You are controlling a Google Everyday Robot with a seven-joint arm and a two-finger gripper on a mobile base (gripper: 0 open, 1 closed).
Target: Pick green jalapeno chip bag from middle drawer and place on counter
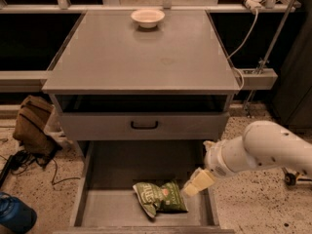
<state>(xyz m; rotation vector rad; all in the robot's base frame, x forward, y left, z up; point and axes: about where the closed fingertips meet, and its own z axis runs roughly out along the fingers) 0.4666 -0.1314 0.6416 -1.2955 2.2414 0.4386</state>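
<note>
The green jalapeno chip bag (159, 197) lies crinkled on the floor of the open middle drawer (112, 172), near its front. My gripper (194, 185) comes in from the right on a white arm, down inside the drawer, just right of the bag's upper right corner and very close to it. The counter (136, 52) is the flat grey top of the cabinet above.
A white bowl (147, 17) sits at the back of the counter. A grey drawer front with a black handle (144, 125) is above the open drawer. A brown bag (33, 123) and cables lie on the floor at left; a blue object (14, 213) sits at bottom left.
</note>
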